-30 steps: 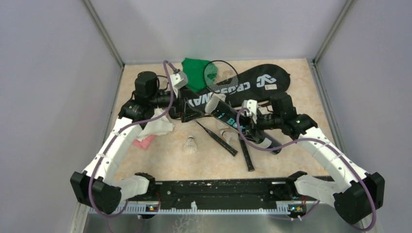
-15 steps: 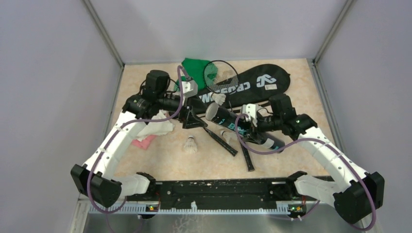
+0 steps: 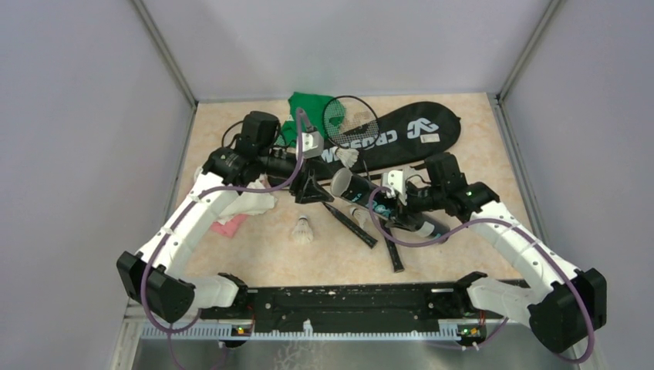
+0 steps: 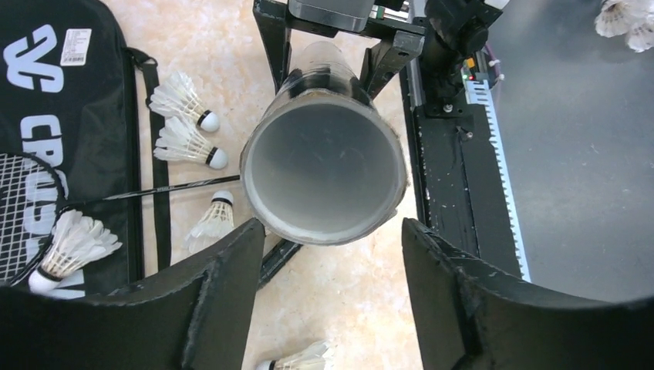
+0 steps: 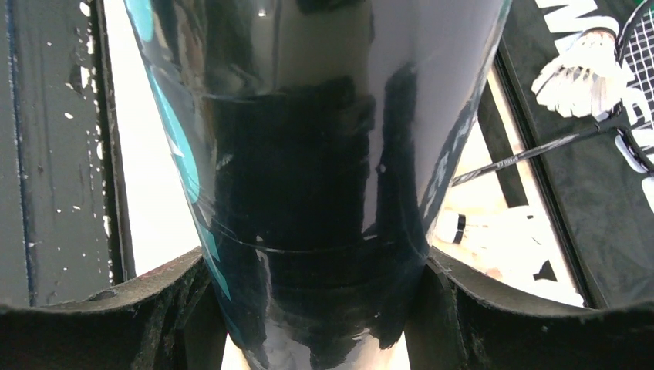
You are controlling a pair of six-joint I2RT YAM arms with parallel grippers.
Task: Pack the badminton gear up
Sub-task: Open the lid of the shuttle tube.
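My right gripper (image 3: 388,203) is shut on the long black tube with teal lettering (image 3: 378,202), which fills the right wrist view (image 5: 308,139). Its open mouth (image 3: 342,183) faces my left gripper (image 3: 312,191). In the left wrist view the left gripper (image 4: 332,254) is open and empty just before the tube's mouth (image 4: 324,162), whose grey inside looks empty. White shuttlecocks lie loose on the table (image 3: 302,230) (image 3: 347,156) (image 4: 183,102) (image 4: 212,221). One racket's head (image 3: 351,119) rests on the black CROSSWAY bag (image 3: 409,131). Two racket handles (image 3: 351,220) (image 3: 392,248) lie under the tube.
A green cloth (image 3: 305,108) lies at the back by the bag. White (image 3: 251,202) and pink (image 3: 227,226) cloths lie under the left arm. The black base rail (image 3: 355,297) runs along the near edge. Grey walls close in three sides.
My left gripper has moved right, up to the tube's open mouth. The right gripper has lowered the tube's mouth end a little, still holding it.
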